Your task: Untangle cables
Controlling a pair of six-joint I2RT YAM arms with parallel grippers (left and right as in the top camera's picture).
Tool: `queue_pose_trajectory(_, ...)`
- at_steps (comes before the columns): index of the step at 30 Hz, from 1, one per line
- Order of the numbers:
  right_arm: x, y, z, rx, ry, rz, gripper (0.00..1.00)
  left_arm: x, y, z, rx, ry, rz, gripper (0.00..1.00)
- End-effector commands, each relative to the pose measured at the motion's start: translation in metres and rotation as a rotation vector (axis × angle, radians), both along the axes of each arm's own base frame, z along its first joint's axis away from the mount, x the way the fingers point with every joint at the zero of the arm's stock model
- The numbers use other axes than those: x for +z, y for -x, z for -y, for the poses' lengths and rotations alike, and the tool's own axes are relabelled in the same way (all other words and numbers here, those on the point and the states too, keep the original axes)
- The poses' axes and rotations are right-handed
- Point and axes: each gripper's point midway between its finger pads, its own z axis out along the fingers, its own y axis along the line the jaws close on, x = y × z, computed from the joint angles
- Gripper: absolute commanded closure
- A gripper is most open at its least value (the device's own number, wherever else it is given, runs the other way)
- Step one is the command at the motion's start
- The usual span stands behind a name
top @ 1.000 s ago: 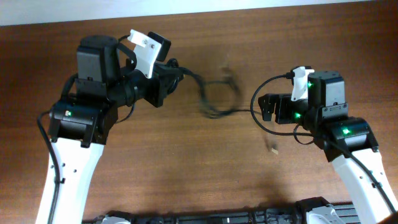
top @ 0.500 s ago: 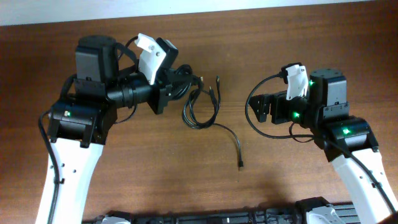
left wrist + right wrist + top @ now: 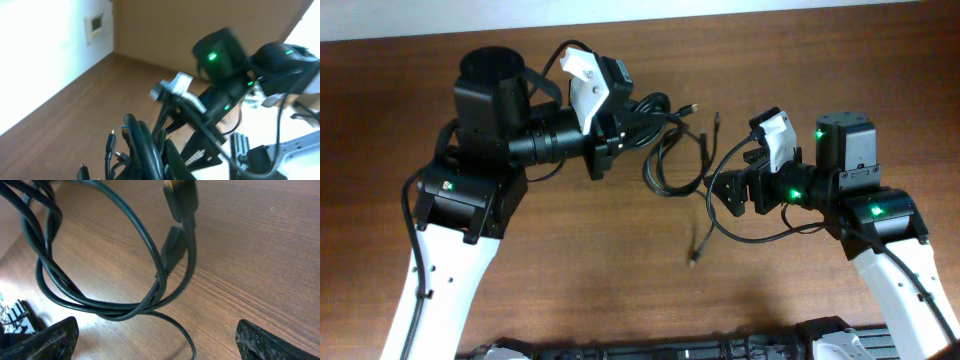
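Much of the cables (image 3: 665, 150) and the left grip are out of sight.

From overhead, the left gripper (image 3: 620, 128) has its fingers over the bundle, so the contact itself is hidden. In the left wrist view the bundle is blurred and cut off by the bottom edge. In the right wrist view the right gripper (image 3: 165, 342) shows only its fingertips (image 3: 52, 340), clipped at the bottom corners. The loops run off the top left, and a plug (image 3: 181, 200) is cut by the top edge. Which strand crosses over which cannot be told.
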Motion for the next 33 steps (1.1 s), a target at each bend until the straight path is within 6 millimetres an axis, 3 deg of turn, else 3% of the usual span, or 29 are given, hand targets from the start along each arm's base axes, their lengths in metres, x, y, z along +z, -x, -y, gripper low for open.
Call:
queue_pose_trajectory(1, -0.001, 0.001, -0.002, 0.028, 0.0, 0.011, 0.04, 0.026, 0.023, 0.002, -0.09, 0.064, 0.043, 1.0)
queue_pose_trajectory(4, -0.004, 0.0, -0.003, 0.032, -0.005, -0.005, 0.09, 0.032, 0.027, 0.004, -0.121, 0.086, 0.045, 1.0)
queue_pose_trajectory(8, -0.006, 0.004, -0.015, 0.098, -0.074, -0.046, 0.32, 0.034, 0.029, 0.004, -0.133, 0.092, 0.051, 1.0)
queue_pose_trajectory(12, 0.0, 0.008, -0.026, 0.162, -0.144, -0.056, 0.4, 0.036, 0.029, 0.004, -0.133, 0.094, 0.061, 1.0)
queue_pose_trajectory(18, 0.015, 0.011, -0.036, 0.226, -0.211, -0.011, 0.82, 0.036, 0.028, 0.004, -0.133, 0.095, 0.065, 1.0)
queue_pose_trajectory(20, 0.015, 0.011, -0.036, 0.229, -0.215, -0.011, 0.89, 0.038, 0.028, 0.004, -0.134, 0.099, 0.076, 1.0)
queue_pose_trajectory(22, 0.016, 0.01, -0.036, 0.227, -0.211, -0.006, 0.88, 0.039, 0.028, 0.004, -0.133, 0.101, 0.078, 1.0)
queue_pose_trajectory(23, 0.014, 0.008, -0.035, 0.216, -0.2, -0.005, 0.72, 0.04, 0.028, 0.005, -0.131, 0.108, 0.07, 1.0)
queue_pose_trajectory(24, 0.008, 0.003, -0.029, 0.179, -0.16, -0.004, 0.64, 0.041, 0.027, 0.005, -0.131, 0.11, 0.074, 1.0)
queue_pose_trajectory(27, -0.001, -0.004, -0.02, 0.117, -0.097, -0.009, 0.5, 0.042, 0.029, 0.005, -0.139, 0.112, 0.074, 1.0)
queue_pose_trajectory(33, -0.001, -0.005, -0.019, 0.115, -0.095, -0.008, 0.48, 0.044, 0.045, 0.017, -0.207, 0.121, 0.078, 1.0)
